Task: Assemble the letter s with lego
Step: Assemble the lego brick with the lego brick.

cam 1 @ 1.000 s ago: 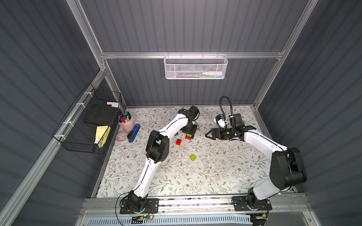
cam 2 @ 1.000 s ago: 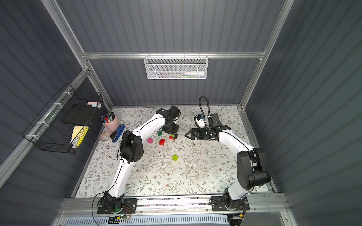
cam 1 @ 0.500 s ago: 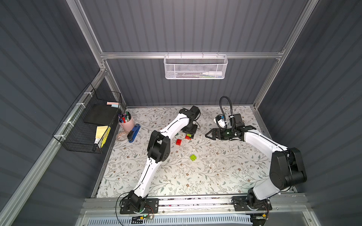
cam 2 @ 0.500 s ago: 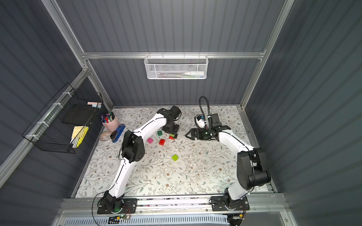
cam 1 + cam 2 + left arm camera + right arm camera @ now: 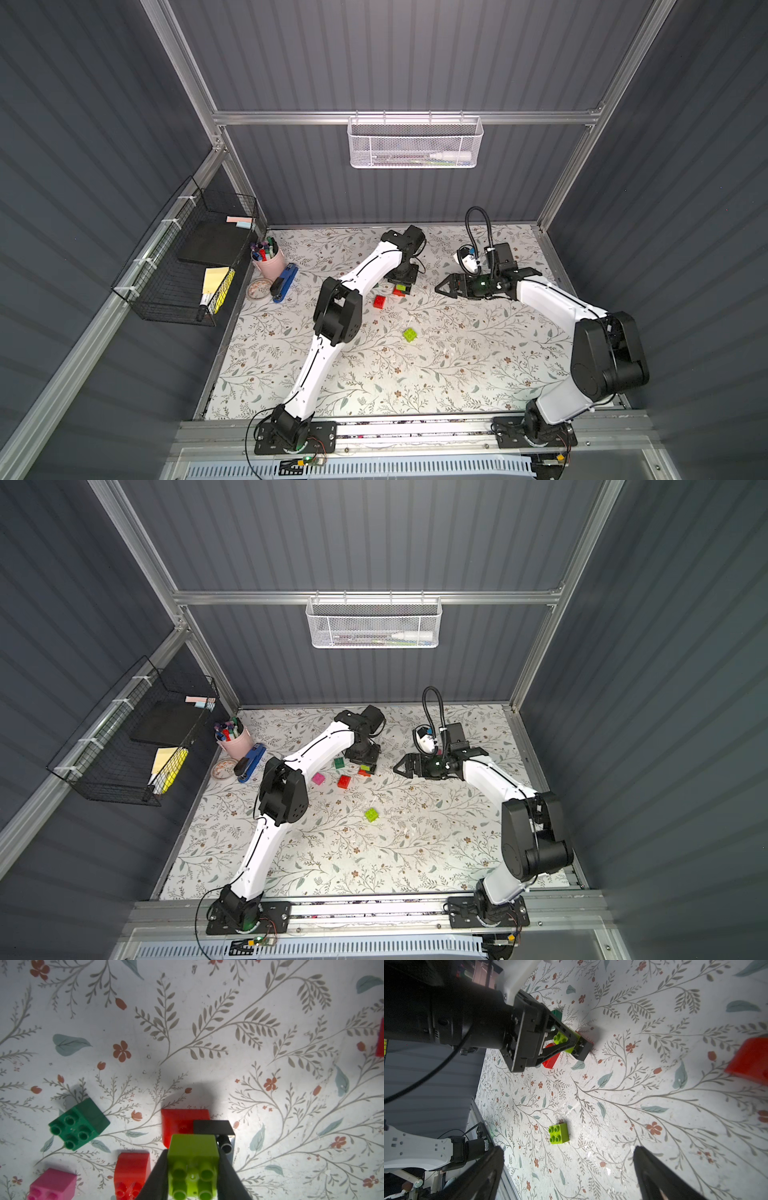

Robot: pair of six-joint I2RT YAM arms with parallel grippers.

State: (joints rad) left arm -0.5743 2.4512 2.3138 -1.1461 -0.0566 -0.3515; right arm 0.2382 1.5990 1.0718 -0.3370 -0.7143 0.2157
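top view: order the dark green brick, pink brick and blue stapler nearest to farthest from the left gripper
1. dark green brick, just left of the left gripper
2. pink brick, further left
3. blue stapler, far left

The left arm [image 5: 365, 270] reaches toward the tabletop's [image 5: 457, 365] far edge. The left gripper [image 5: 401, 286] points down, clamped on a lime brick [image 5: 193, 1152]. The right gripper [image 5: 566, 1153] slants downward, its jaws spread wide.

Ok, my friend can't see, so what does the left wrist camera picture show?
The left gripper is shut on a lime green brick, close up, with a black brick and a red brick just beyond it. A dark green brick, a second red brick and a pink brick lie loose nearby on the flowery table.
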